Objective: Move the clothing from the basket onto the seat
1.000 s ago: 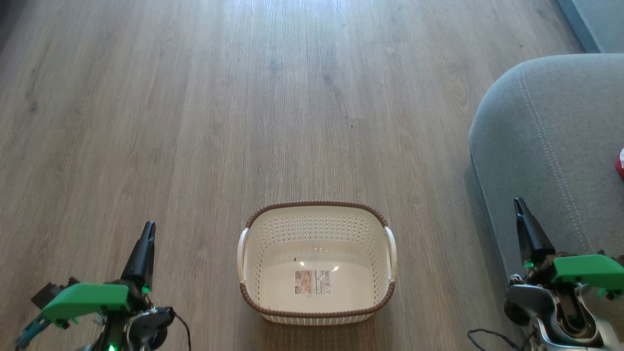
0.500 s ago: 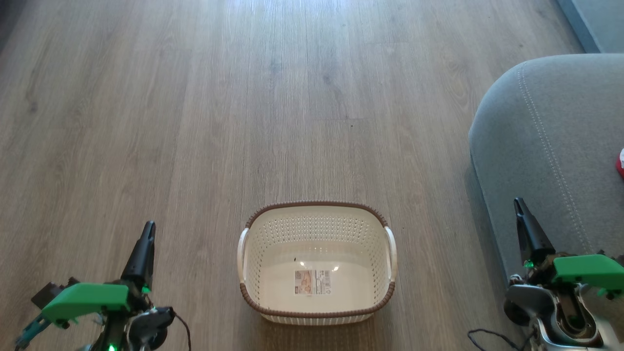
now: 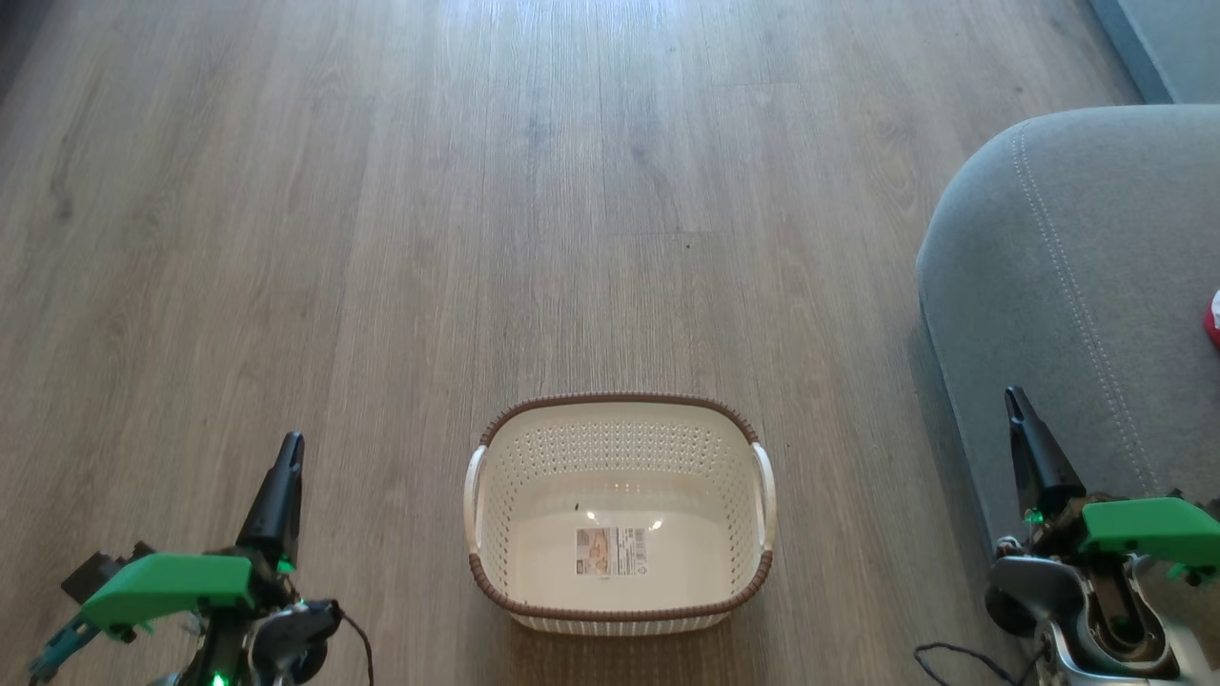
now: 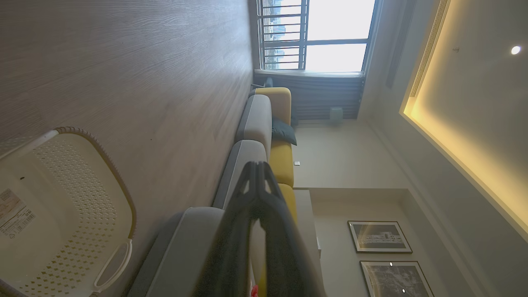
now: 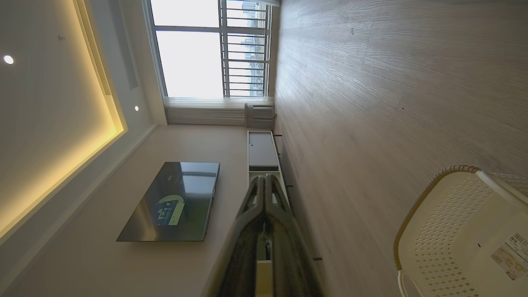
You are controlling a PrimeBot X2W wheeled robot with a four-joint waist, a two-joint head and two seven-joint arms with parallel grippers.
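at 6 o'clock the basket point(image 3: 620, 443) is seen empty, nothing moved lately. a red bit of clothing point(image 3: 1212, 324) is spotted on the seat point(image 3: 1077, 248) at 3 o'clock. left gripper point(image 3: 289, 453) and right gripper point(image 3: 1016, 405) fingers are held together, job's likely done.

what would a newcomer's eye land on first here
The cream laundry basket sits at bottom centre of the head view on the wood floor, holding just its label. To its right bulges the grey sofa cushion, a sliver of red cloth on it at the frame edge. Both jaws rest shut at the lower corners.
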